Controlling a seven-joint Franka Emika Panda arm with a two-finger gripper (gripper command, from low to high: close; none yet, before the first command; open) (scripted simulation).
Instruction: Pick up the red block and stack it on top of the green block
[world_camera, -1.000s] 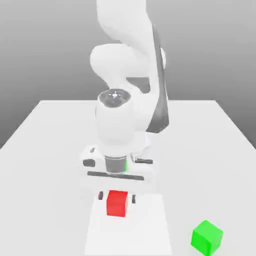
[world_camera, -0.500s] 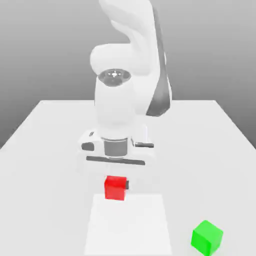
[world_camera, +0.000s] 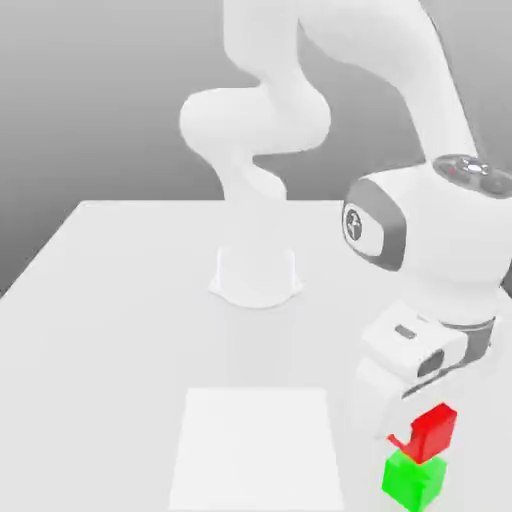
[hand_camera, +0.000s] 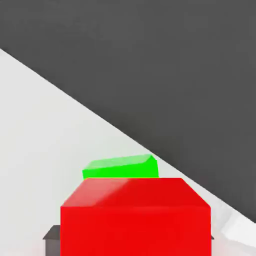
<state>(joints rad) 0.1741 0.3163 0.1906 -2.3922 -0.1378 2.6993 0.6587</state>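
Since half a second ago the arm has swung from frame centre to the lower right of the exterior view, where the gripper (world_camera: 420, 436), tilted and with its jaws closed on the red block (world_camera: 434, 430), holds it just above the green block (world_camera: 412, 480) on the table (world_camera: 110, 330).

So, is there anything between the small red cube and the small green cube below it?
No. In the exterior view the small red cube hangs tilted just above the small green cube; nothing lies between them.
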